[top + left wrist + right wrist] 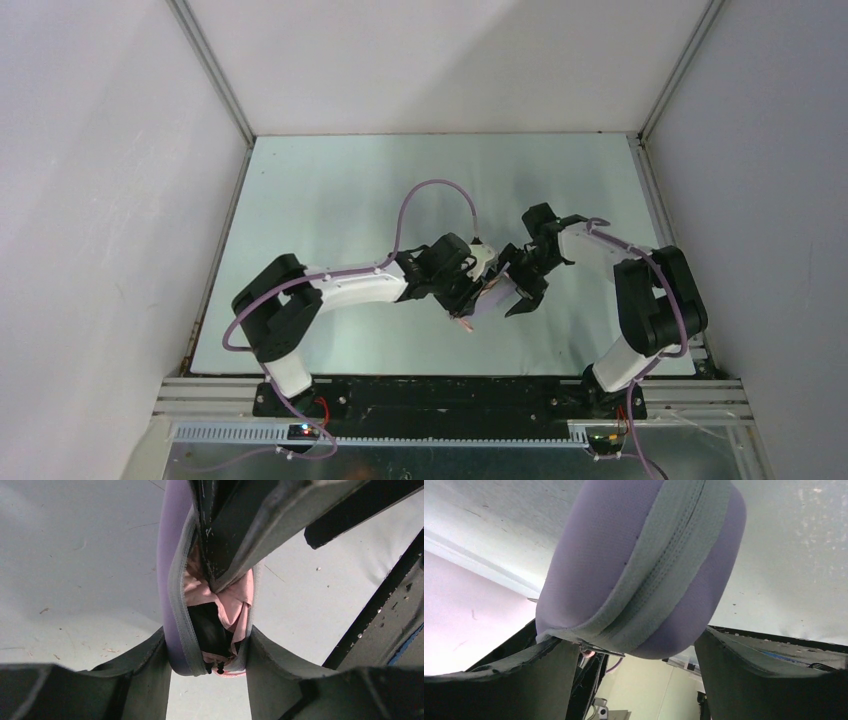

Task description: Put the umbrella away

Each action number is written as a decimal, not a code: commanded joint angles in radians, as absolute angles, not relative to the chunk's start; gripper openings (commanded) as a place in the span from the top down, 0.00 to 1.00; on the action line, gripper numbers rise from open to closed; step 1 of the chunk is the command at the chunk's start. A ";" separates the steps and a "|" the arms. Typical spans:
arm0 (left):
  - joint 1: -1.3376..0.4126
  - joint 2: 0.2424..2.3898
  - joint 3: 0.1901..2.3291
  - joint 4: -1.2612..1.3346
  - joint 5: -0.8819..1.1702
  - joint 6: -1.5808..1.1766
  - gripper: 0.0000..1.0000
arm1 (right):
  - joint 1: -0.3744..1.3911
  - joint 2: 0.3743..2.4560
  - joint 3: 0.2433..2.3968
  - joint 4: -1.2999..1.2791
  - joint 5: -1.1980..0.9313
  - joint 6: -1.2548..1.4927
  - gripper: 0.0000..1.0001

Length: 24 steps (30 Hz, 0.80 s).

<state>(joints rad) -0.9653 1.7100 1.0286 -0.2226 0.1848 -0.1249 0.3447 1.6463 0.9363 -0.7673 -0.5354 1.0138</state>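
The left gripper [207,647] pinches the open case [172,580], with the umbrella [235,605] bunched inside it. The right gripper [636,642] has its jaws astride the case's end; whether they press it I cannot tell.

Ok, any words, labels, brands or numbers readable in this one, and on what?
None: no words, labels, brands or numbers can be read on the lilac case, its grey zipper band, the pink umbrella or the table.
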 commanded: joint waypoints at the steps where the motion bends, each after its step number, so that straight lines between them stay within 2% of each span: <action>1: -0.975 1.727 1.078 -0.227 0.143 -0.118 0.48 | 0.390 1.690 0.892 -0.882 -0.292 1.040 0.17; 4: -0.975 1.716 1.073 -0.214 0.134 -0.128 0.49 | 0.399 1.635 0.894 -0.907 -0.232 1.041 0.15; 5: -0.975 1.699 1.069 -0.198 0.132 -0.136 0.50 | 0.401 1.633 0.893 -0.919 -0.212 1.042 0.11; 9: -0.974 1.633 1.029 -0.129 0.113 -0.149 0.51 | 0.414 1.711 0.852 -0.851 -0.257 1.057 0.07; 11: -0.975 1.611 1.007 -0.099 0.114 -0.147 0.61 | 0.421 1.749 0.843 -0.805 -0.262 1.072 0.07; 13: -0.976 1.605 0.996 -0.092 0.133 -0.137 0.89 | 0.421 1.760 0.842 -0.765 -0.248 1.089 0.05; 15: -0.975 1.606 0.995 -0.100 0.148 -0.134 0.96 | 0.415 1.750 0.842 -0.736 -0.238 1.097 0.04; 19: -0.975 1.593 0.979 -0.105 0.156 -0.134 0.98 | 0.397 1.669 0.842 -0.718 -0.227 1.092 0.05; 24: -0.974 1.592 0.984 -0.151 0.159 -0.117 1.00 | 0.339 1.420 0.842 -0.638 -0.279 1.001 0.03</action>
